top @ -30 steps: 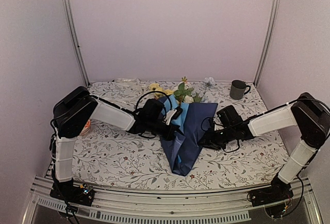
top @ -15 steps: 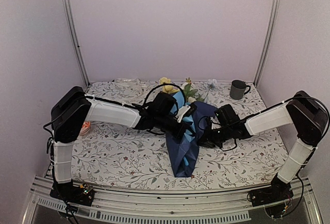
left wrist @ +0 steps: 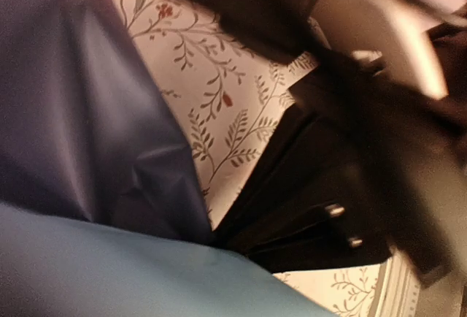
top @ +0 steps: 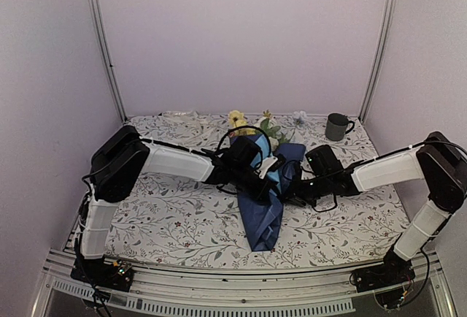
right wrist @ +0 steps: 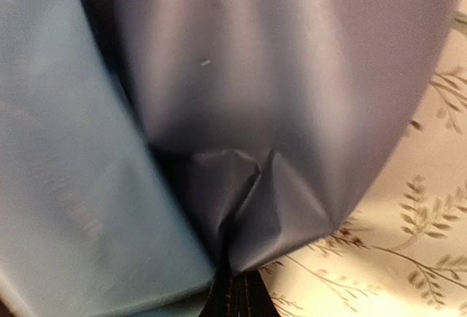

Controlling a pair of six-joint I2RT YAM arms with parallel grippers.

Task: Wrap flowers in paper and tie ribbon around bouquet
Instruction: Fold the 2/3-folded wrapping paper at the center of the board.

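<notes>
"Paper [top: 264, 218] first: where does it lie, and what have you got of it?"

"Centre of the frame in the top view, on the flower-print surface [top: 168, 222]. It is folded into a rough dark navy cone with its point toward the bottom edge. The flowers [top: 237, 120] poke out past its upper end. My right end effector [top: 286, 188] is pinched together on a crumpled fold at the sheet's right edge, and in my wrist view the creases run straight into my fingers. My left end effector [top: 268, 173] is closed too, just beside it, at the raised flap where the lighter blue layer [right wrist: 73, 149] shows. I judge that it grips that flap, though my own fingers there are hidden under the sheet."

"How will it handle?"

"Light and thin, I'd say. It looks stiff enough to hold a crease, but quick to spring open, and easy to tear if my two arms pull against each other. It also looks smooth, so a shallow pinch may slip. The best hold is on the doubled edge, well in from the corner, around the middle where I take the stems to lie. I would never hold it on the blooms, which would crush."
</notes>
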